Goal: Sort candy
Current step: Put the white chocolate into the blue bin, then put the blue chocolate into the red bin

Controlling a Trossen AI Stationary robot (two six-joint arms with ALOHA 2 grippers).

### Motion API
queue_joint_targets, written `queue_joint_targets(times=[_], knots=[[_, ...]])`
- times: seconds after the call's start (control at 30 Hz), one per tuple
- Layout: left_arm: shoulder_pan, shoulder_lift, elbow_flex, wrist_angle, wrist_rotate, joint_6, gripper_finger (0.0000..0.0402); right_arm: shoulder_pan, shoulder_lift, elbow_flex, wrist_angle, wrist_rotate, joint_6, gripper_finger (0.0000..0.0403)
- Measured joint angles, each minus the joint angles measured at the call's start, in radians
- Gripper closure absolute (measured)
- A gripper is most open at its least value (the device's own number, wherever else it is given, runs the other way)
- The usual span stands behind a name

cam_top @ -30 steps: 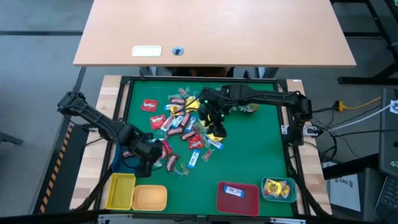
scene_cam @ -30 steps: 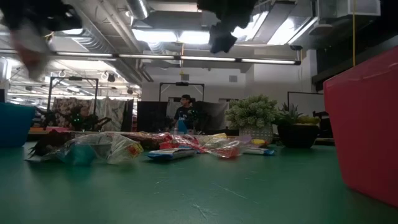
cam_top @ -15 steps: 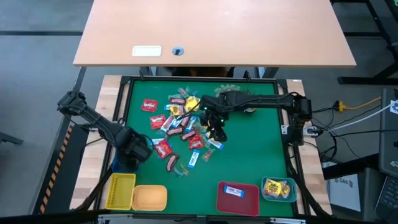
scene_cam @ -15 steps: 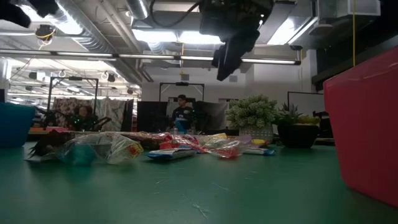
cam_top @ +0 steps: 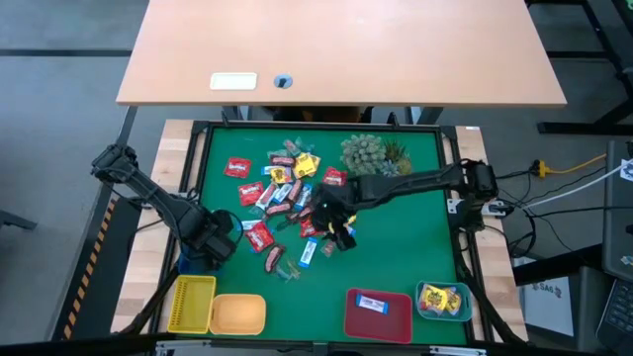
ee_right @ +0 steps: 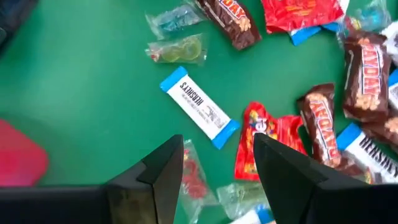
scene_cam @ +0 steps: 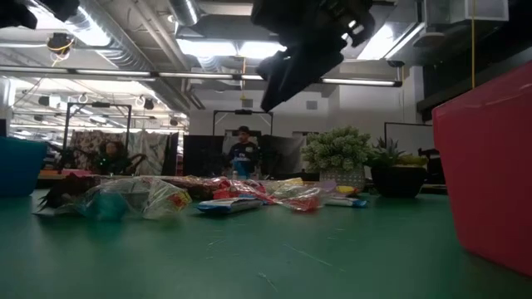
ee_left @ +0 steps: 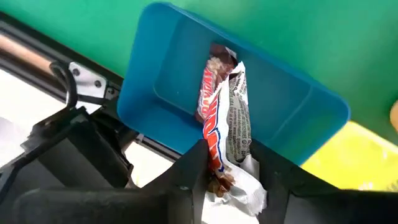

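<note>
Over the blue tray [ee_left: 186,93], the left gripper [ee_left: 227,171] pinches a white-and-red candy [ee_left: 225,118]; the right gripper [ee_right: 217,162] hovers wide apart above the candy pile [cam_top: 287,193].

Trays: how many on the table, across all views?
5. Along the bottom of the high view: yellow tray, orange tray, red tray, teal tray. A blue tray sits under the left gripper, which holds a candy over it; mostly hidden from above.
</note>
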Motion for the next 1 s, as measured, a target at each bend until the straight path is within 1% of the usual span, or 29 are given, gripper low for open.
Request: queue_joint_targets(times=[0.13, 0.2, 0.3, 0.4, 0.5, 0.63, 0.8, 1.0], knots=[[0.0, 0.0, 0.0, 0.0, -0.006, -0.067, 0.0273, 0.04, 0.015, 0.0, 0.021, 0.064, -0.043, 0.0207], [-0.001, 0.0, 0.0, 0.0, 0.005, -0.072, 0.0253, 0.056, 0.02, -0.001, 0.013, 0.083, -0.07, 0.0207], [-0.001, 0.0, 0.0, 0.008, 0.004, -0.072, 0.0227, 0.075, 0.034, 0.0, 0.045, 0.111, -0.124, 0.0207], [-0.001, 0.0, 0.0, 0.028, -0.011, -0.072, 0.0211, 0.085, 0.057, 0.001, 0.091, 0.121, -0.134, 0.0207], [-0.001, 0.0, 0.0, 0.068, -0.047, -0.072, 0.0205, 0.085, 0.085, 0.0, 0.104, 0.122, -0.153, 0.0207], [0.0, 0.001, -0.001, 0.137, -0.113, -0.066, 0.0207, 0.081, 0.135, 0.0, 0.118, 0.125, -0.163, 0.0207], [0.0, 0.001, -0.001, 0.223, -0.182, -0.018, 0.0211, 0.082, 0.196, 0.0, 0.144, 0.133, -0.215, 0.0207], [0.0, 0.001, -0.001, 0.259, -0.196, -0.001, 0.0211, 0.082, 0.245, 0.0, 0.207, 0.134, -0.232, 0.0207]])
